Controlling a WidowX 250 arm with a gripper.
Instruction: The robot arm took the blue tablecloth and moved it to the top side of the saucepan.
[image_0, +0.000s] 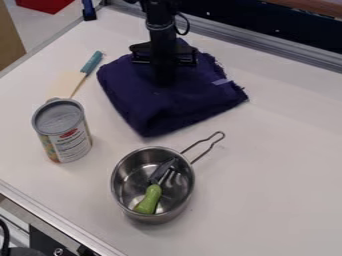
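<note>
I see the folded dark blue cloth (137, 107) on the white table (280, 175), just past the saucepan (185, 199), under my gripper (165, 80), though I can't tell if it's grabbing, with a metal rail (267, 51) behind and something red (41, 5) beyond.

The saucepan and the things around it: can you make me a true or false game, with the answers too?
1. The green-handled tool is inside the saucepan. True.
2. The can is lying on its side. False: it stands upright.
3. The gripper is at the blue cloth. True.
4. The saucepan is sitting on top of the blue cloth. False: it sits on the table.
5. The tool with the teal handle is in the saucepan. False: it lies on the table, beside the cloth.
</note>
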